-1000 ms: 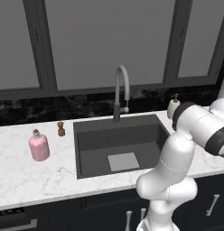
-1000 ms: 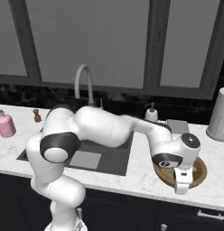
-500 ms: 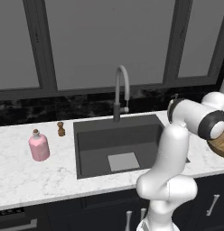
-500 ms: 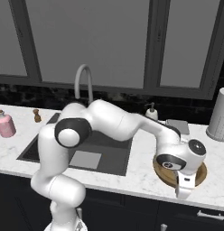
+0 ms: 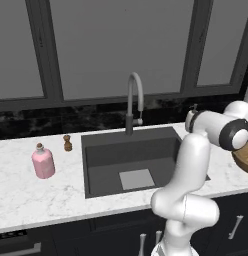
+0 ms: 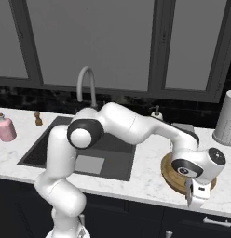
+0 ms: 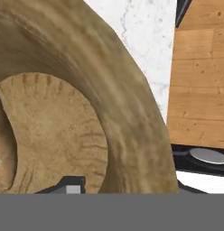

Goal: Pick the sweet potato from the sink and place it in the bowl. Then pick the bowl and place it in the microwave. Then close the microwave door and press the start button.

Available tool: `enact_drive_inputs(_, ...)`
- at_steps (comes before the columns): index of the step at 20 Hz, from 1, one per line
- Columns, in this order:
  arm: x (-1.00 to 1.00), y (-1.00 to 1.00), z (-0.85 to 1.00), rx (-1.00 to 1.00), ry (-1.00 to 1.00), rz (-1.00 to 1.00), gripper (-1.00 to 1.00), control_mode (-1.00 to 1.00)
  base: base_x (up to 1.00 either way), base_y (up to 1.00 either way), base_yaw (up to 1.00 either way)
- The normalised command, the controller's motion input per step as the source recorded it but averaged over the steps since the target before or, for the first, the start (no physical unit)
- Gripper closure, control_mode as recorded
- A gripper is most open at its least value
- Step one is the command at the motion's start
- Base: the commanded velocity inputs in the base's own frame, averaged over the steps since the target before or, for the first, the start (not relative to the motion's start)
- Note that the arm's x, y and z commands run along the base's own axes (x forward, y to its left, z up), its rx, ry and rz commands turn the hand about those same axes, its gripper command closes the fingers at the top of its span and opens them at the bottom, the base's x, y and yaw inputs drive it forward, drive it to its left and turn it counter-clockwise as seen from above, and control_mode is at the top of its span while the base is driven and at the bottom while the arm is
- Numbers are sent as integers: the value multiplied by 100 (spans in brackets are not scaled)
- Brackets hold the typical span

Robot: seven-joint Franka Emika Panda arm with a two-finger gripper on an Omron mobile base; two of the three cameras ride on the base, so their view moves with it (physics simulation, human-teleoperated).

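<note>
In the hand view the bowl (image 7: 86, 113) takes up the left and centre of the frame, its tan inside at left and its thick rim curving down to the lower centre. Two dark fingertips show at the bottom, one inside the bowl wall and one outside it; whether the fingers pinch the rim cannot be told. In the right base view the gripper (image 6: 194, 194) hangs at lower right over the bowl's near edge on the counter (image 6: 150, 162). Farther left lies the sink (image 6: 110, 153), its faucet (image 6: 87, 83) behind.
</note>
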Motion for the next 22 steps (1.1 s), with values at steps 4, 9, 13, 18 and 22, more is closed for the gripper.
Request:
enact_drive_inputs(4, -9, 3, 6, 0, 0, -1, 100, -100, 0, 0, 0)
enact_drive_inputs(9, -39, 34, 46, 0, 0, -4, 100, -100, 0, 0, 0)
enact_drive_inputs(13, -32, 97, 56, -5, -8, -3, 100, -100, 0, 0, 0)
enact_drive_inputs(18, -13, 100, 35, -11, -14, 0, 100, -100, 0, 0, 0)
enact_drive_inputs(22, -14, 100, 40, -9, -19, -2, 100, -100, 0, 0, 0)
